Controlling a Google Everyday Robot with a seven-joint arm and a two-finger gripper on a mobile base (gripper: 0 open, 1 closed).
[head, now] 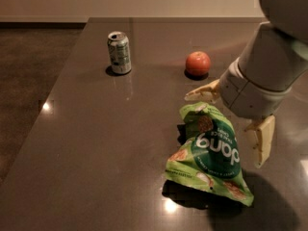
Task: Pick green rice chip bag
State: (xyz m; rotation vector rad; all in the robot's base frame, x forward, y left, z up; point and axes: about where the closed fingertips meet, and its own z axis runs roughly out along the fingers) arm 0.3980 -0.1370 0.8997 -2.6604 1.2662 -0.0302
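The green rice chip bag (pixel 211 155) lies crinkled on the dark table, right of the middle and near the front, its white "dang" lettering upside down to me. My gripper (pixel 231 124) hangs open just above and to the right of the bag. One pale finger (pixel 202 93) points left above the bag's top end. The other finger (pixel 261 139) points down beside the bag's right edge. Neither finger touches the bag, as far as I can see. The grey arm fills the upper right.
A pale green-and-silver soda can (pixel 119 52) stands upright at the back left. A red apple (pixel 198 63) sits at the back, behind the gripper. The table (pixel 96 143) has its left edge running diagonally down to the floor side.
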